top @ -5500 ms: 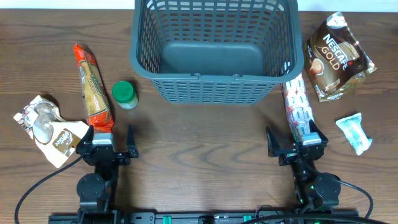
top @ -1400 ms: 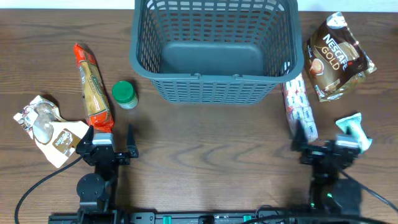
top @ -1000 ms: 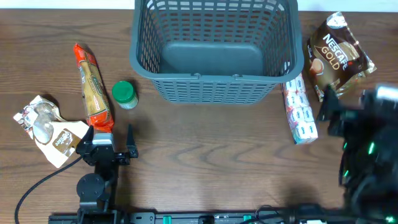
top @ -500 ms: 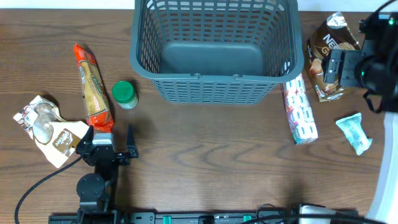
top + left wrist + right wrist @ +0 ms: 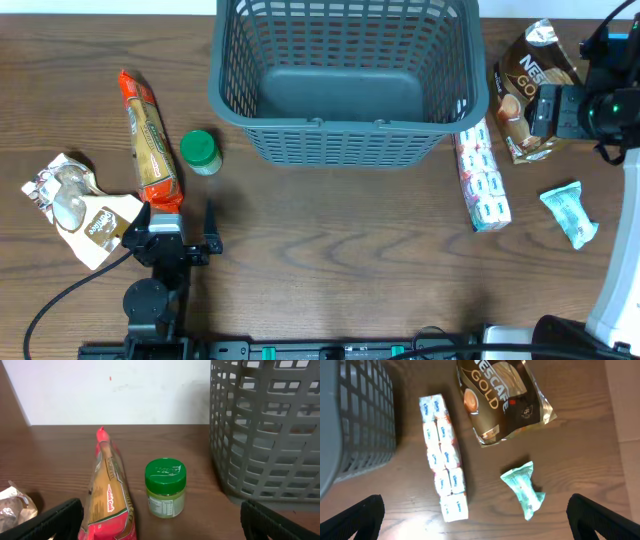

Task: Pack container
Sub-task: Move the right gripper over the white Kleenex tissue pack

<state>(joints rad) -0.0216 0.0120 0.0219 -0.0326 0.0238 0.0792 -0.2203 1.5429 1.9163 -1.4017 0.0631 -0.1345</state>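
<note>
The container, a dark grey lattice basket, stands empty at the back centre; it also shows in the left wrist view and the right wrist view. My left gripper is open and empty near the front edge, facing a green-lidded jar and an orange-red packet. My right gripper is open and empty, held high over a brown Nescafe Gold pouch, a long white-pink packet and a small teal packet.
A white and brown crumpled packet lies at the far left. Cables run along the table's front edge. A pale wall stands behind the table.
My right arm has risen from the front edge and swung to the back right, above the Nescafe pouch. The left arm and all packets have not moved.
</note>
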